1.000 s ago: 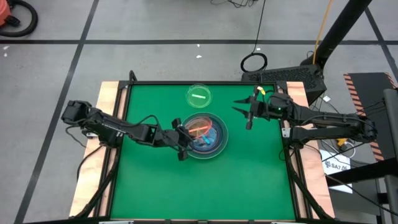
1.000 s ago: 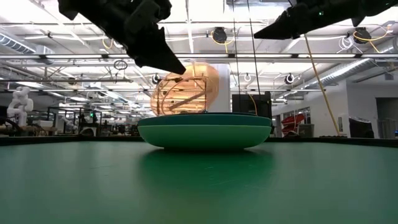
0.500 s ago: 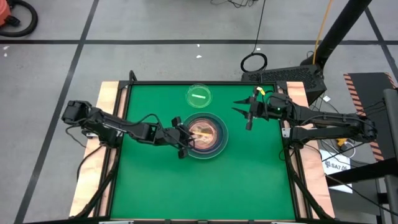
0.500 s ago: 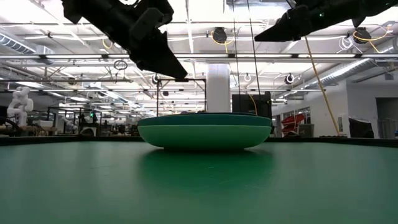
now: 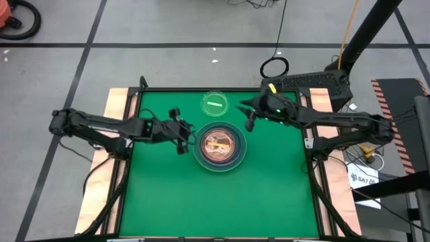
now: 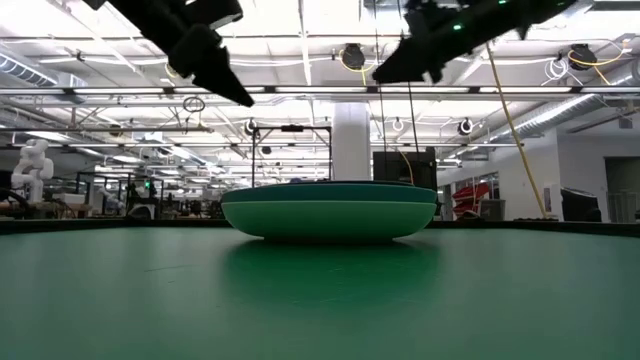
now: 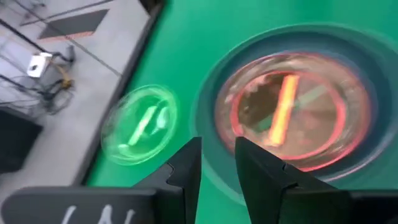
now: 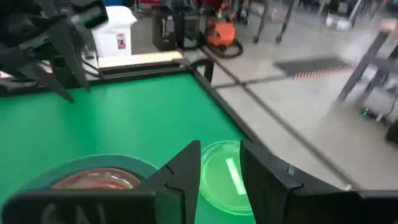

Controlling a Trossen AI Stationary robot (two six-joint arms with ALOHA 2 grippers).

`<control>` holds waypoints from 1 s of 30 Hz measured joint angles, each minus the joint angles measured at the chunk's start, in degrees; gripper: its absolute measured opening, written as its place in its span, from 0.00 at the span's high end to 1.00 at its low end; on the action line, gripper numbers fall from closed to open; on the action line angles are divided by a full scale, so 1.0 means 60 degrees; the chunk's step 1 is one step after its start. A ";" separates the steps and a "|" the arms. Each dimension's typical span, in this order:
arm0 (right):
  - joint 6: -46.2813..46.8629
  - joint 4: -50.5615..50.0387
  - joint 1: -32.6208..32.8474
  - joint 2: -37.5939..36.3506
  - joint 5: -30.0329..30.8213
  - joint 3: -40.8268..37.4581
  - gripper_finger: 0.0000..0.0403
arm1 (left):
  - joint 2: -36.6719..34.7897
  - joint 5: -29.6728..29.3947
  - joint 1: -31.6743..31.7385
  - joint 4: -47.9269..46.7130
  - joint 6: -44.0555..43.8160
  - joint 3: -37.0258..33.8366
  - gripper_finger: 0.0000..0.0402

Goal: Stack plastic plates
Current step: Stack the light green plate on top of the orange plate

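A stack of larger plates [image 5: 201, 158] rests on the green mat at the table's middle; in the low view a dark teal plate [image 6: 328, 188] lies on a light green one [image 6: 328, 218]. A small amber plate [image 5: 218, 144] lies flat on top and also shows in the left wrist view [image 7: 289, 109]. A small green plate [image 5: 215, 103] lies alone on the mat, beyond the stack toward the far edge. My left gripper [image 5: 180, 132] is open and empty, raised left of the stack. My right gripper [image 5: 246, 114] is open and empty, raised just right of the small green plate [image 8: 227, 174].
The mat [image 5: 222, 202] is bare between the stack and the near edge. Wooden table borders [image 5: 115, 134] and a black frame run along the left and right sides. The floor lies beyond the far edge.
My left gripper held the amber plate tilted over the stack, then let it go. The plate now lies flat on top. The left gripper has drawn back toward the table's left edge and risen. My right gripper has moved left toward the small green plate.
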 joint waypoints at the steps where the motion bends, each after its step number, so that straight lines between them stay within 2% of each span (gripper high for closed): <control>1: 0.0288 -0.0061 -0.0042 0.0333 0.0001 0.0225 0.74 | -0.0197 0.0003 0.0156 -0.0170 0.0181 -0.0001 0.73; 4: 0.0987 -0.0179 -0.0276 0.1316 -0.0042 0.1040 0.74 | -0.0647 0.0009 0.0627 -0.0196 0.0597 0.0000 0.73; 9: 0.1360 -0.1553 -0.0747 0.2840 -0.0042 0.2534 0.74 | -0.1201 0.0273 0.1168 -0.0837 0.1201 0.0000 0.73; 18: 0.2664 -0.3219 -0.1969 0.4915 -0.0064 0.4524 0.74 | -0.1981 0.0576 0.1896 -0.1476 0.1388 -0.0203 0.73; 23: 0.3689 -0.3860 -0.2528 0.5660 -0.0106 0.4858 0.74 | -0.2603 0.0576 0.2175 -0.1465 0.1373 -0.0582 0.73; 30: 0.4566 -0.3872 -0.2779 0.6678 -0.1062 0.4858 0.70 | -0.3580 0.0577 0.2516 -0.1842 0.0997 -0.0736 0.74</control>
